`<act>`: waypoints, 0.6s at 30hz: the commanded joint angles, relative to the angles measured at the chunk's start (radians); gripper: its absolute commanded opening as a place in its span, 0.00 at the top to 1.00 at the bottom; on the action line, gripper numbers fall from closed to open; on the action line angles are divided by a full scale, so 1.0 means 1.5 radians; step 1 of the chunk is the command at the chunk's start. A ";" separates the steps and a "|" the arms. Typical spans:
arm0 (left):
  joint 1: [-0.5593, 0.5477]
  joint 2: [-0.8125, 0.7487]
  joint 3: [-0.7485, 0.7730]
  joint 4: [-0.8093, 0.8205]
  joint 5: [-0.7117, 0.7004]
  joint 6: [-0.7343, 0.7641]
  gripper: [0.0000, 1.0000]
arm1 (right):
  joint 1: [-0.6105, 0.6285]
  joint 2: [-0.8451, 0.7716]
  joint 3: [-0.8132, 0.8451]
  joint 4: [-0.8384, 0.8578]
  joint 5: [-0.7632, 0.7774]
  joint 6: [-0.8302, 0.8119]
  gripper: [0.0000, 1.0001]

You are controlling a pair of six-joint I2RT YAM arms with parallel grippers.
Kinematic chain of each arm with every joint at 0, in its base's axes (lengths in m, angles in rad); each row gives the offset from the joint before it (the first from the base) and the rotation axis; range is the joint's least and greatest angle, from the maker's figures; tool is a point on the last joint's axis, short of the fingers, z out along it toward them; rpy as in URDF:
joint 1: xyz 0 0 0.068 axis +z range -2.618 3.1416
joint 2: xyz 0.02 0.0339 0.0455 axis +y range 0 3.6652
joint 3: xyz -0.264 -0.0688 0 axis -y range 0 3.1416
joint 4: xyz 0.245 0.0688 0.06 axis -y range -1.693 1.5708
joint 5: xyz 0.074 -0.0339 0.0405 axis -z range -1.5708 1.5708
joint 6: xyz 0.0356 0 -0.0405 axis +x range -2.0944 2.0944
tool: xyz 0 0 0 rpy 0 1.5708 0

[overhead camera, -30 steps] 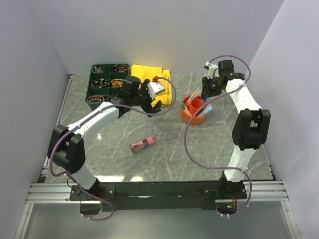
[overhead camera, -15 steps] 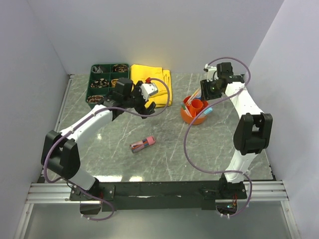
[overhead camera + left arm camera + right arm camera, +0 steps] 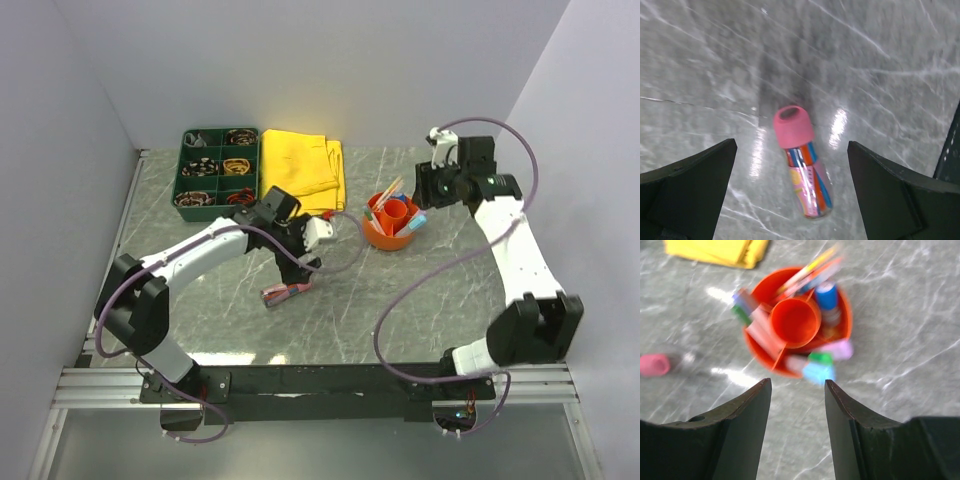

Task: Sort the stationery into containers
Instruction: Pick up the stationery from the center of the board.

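Note:
A clear case of coloured pens with a pink cap (image 3: pixel 802 165) lies on the marble table, also visible in the top view as the case (image 3: pixel 285 291). My left gripper (image 3: pixel 791 145) hovers directly over it, wide open, one finger on each side and nothing held; from above the left gripper (image 3: pixel 297 263) sits just behind the case. The round orange pot (image 3: pixel 846 315) holds several pens and markers (image 3: pixel 827 292). My right gripper (image 3: pixel 797 383) is open and empty, just short of the pot (image 3: pixel 375 232), with the right gripper (image 3: pixel 428 190) at its right side. The dark green tray (image 3: pixel 218 150) stands far left.
A folded yellow cloth (image 3: pixel 300 165) lies between the tray and the pot, also seen as the cloth (image 3: pixel 715 250). The tray's compartments hold small coiled bits. White walls close in the table on the left, back and right. Purple cables loop off both arms.
The left arm swung from over the yellow cloth toward the near side and now hovers over the pink-capped case. The right gripper opened wider and drew back to the right of the pot.

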 commanded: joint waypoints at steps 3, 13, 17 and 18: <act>-0.027 0.001 -0.028 -0.061 -0.088 0.031 0.00 | 0.000 -0.156 -0.132 0.011 -0.062 0.027 0.44; -0.027 -0.021 -0.159 -0.006 -0.198 0.060 0.01 | -0.029 -0.259 -0.213 0.018 -0.106 0.052 0.44; -0.027 0.003 -0.157 0.010 -0.197 0.051 0.03 | -0.034 -0.265 -0.204 0.014 -0.117 0.055 0.43; -0.027 0.006 -0.156 0.013 -0.185 0.047 0.04 | -0.046 -0.267 -0.203 0.014 -0.131 0.057 0.43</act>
